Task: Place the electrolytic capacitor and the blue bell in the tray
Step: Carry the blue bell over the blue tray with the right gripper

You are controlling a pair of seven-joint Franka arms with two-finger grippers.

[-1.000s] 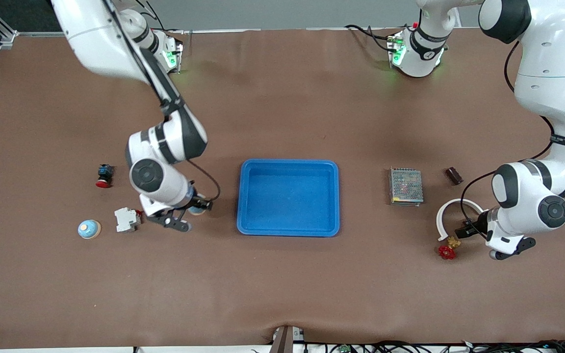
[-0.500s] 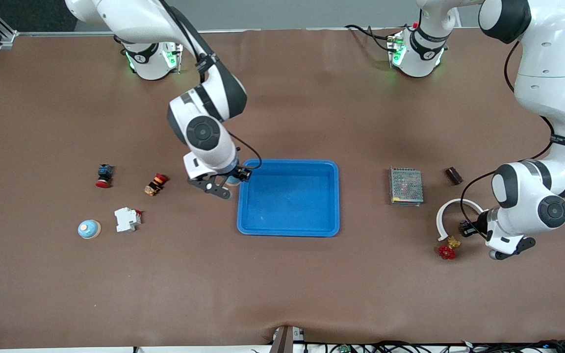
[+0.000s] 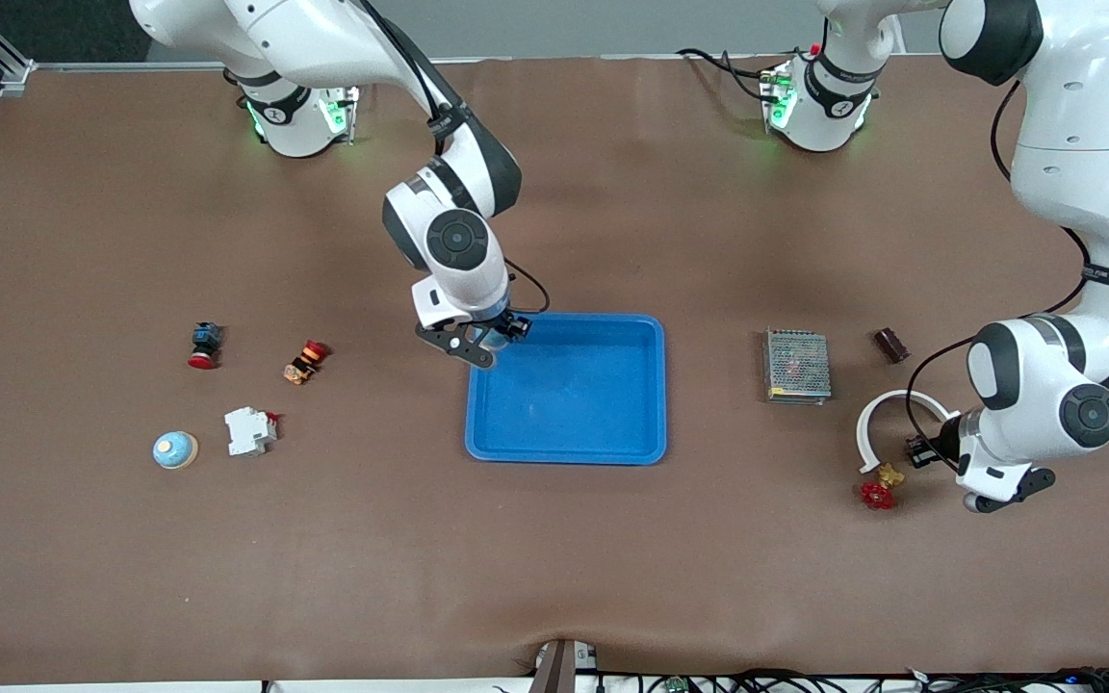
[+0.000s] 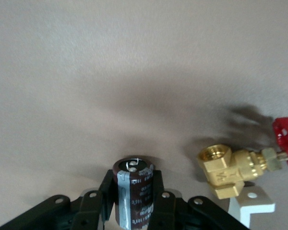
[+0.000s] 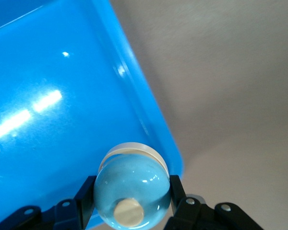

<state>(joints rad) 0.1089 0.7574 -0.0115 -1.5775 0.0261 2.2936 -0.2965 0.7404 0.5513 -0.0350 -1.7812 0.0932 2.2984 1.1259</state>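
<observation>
My right gripper is shut on a pale blue bell with a cream knob and holds it over the corner of the bright blue tray nearest the right arm's base. The tray's rim shows just under the bell. My left gripper is shut on a dark brown electrolytic capacitor with a grey stripe. It holds the capacitor low over the table, beside a brass valve with a red handle.
A second blue bell, a white breaker, a red push button and a small orange switch lie toward the right arm's end. A metal mesh box, a dark cylinder and a white arc lie toward the left arm's end.
My right gripper has carried the blue bell from beside the white breaker up to the tray's corner. The left gripper has barely shifted with the capacitor.
</observation>
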